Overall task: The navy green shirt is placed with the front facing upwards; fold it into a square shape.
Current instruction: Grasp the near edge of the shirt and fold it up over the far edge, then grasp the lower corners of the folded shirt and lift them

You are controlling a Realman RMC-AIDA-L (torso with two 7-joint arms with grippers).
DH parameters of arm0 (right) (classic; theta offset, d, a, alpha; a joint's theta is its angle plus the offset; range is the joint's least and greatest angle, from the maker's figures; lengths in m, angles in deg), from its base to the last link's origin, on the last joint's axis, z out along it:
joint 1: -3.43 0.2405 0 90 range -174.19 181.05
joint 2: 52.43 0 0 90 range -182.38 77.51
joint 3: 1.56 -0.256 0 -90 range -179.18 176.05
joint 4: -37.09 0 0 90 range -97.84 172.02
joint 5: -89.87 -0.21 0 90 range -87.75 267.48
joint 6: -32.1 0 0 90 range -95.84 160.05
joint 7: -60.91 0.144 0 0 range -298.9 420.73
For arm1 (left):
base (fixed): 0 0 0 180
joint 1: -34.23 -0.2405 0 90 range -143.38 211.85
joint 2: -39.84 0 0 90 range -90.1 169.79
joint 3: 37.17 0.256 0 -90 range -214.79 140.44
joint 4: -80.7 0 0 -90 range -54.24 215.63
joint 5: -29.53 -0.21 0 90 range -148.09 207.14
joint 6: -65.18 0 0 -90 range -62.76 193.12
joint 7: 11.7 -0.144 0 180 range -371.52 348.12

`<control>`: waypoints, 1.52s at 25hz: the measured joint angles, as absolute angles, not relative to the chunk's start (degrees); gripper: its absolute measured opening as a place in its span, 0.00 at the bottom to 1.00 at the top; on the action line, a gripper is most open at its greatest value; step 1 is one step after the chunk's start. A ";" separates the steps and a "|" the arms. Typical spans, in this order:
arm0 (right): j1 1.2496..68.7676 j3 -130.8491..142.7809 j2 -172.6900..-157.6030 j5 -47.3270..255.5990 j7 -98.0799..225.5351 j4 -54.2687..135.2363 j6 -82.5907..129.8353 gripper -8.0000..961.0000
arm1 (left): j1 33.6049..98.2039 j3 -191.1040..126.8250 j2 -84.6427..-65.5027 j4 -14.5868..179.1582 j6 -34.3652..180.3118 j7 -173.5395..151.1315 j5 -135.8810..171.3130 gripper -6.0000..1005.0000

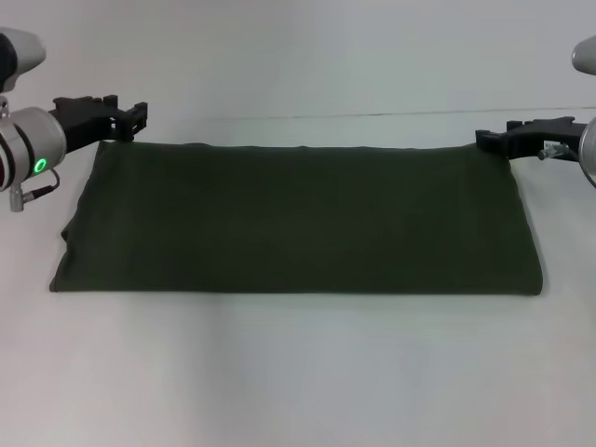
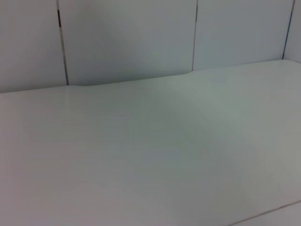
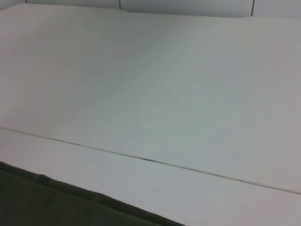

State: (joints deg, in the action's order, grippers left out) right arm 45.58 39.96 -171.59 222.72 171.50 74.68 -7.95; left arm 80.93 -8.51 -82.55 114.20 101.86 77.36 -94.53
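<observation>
The navy green shirt lies on the white table as a wide, low band, its long edges running left to right, no lettering or collar showing on top, so by my reckoning a lengthwise fold is already in place and what is in hand is the pause between folds. The left gripper sits at the far left corner of the cloth, reaching in from the left side with its arm roughly level and low over the table; the right gripper mirrors it at the far right corner, coming in from the right. Both black claws are right at the shirt's far edge, but from here I cannot tell whether either is clenched on the fabric, resting against it, or released; the fingertips blend with the dark cloth. The left wrist view shows only bare table and the wall behind, and the right wrist view catches just a sliver of the shirt's edge against the tabletop. To reach a square, the band looks too wide, so the next move would likely call for taking one short end and carrying it across toward the other, keeping the edges lined up so that the layers do not slide.
</observation>
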 joint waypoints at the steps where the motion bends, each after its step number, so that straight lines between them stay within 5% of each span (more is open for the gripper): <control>1: 45.51 39.83 -171.60 222.71 171.75 74.79 -8.24 0.44 | 80.93 -8.44 -82.64 114.33 101.85 77.36 -94.20 0.25; 7: 43.54 39.52 -171.90 220.94 172.04 78.40 -11.60 0.65 | 79.89 -9.40 -81.73 114.60 104.49 78.55 -88.50 0.45; 11: 41.11 39.74 -172.03 217.19 171.19 81.73 -17.15 0.76 | 78.24 -11.93 -80.22 114.82 110.74 81.25 -85.86 0.70; 15: 37.69 39.50 -172.01 209.89 165.26 84.07 -24.43 0.77 | 76.15 -18.76 -78.61 114.62 121.11 82.67 -85.56 0.83; 28: 28.66 39.42 -172.12 193.90 143.23 80.68 -49.73 0.78 | 64.98 -22.36 -77.88 122.34 140.73 88.17 -93.82 0.82; 38: 27.55 39.68 -172.06 194.10 141.89 78.74 -50.87 0.78 | 64.22 -21.56 -78.15 125.81 138.85 91.32 -107.11 0.80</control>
State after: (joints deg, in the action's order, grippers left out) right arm 27.55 39.68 -172.06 194.10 141.89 78.74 -50.87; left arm 64.22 -21.56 -78.15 125.81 138.85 91.32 -107.11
